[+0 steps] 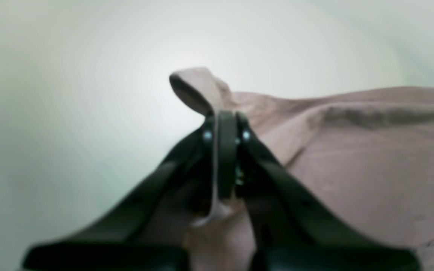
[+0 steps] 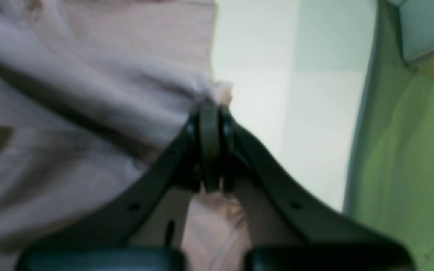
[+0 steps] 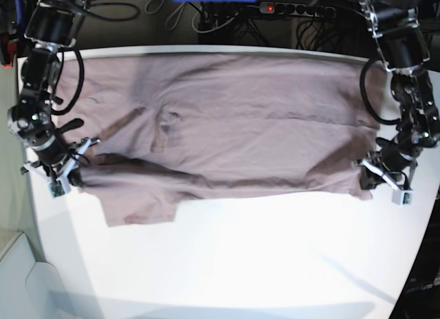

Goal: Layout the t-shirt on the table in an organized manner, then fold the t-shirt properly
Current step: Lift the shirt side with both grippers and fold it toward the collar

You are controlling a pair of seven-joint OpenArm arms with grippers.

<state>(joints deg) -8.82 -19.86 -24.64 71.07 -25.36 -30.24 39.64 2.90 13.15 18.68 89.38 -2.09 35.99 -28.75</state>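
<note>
The left end effector (image 1: 226, 124) is clenched on a pinch of the t-shirt (image 3: 234, 133), a small loop of mauve-pink cloth standing up past its black fingertips; in the base view it sits at the garment's right edge, low over the white surface (image 3: 261, 264). The right end effector (image 2: 209, 113) is likewise clamped on a bunched bit of the shirt's edge, at the left side of the base view near where a short sleeve hangs toward the camera. Between the two grips the shirt lies spread wide across the far half of the surface, mostly flat but with a long diagonal crease and darker folds near the left side. The cloth looks thin, light and limp, so it will likely sag and wrinkle wherever it is unsupported and slide easily on the smooth matte top; edges, hems and corners are probably the best places to take hold, pulled apart evenly to keep it taut. A green patch (image 2: 409, 150) shows beyond the rounded edge of the surface in the right wrist view
</note>
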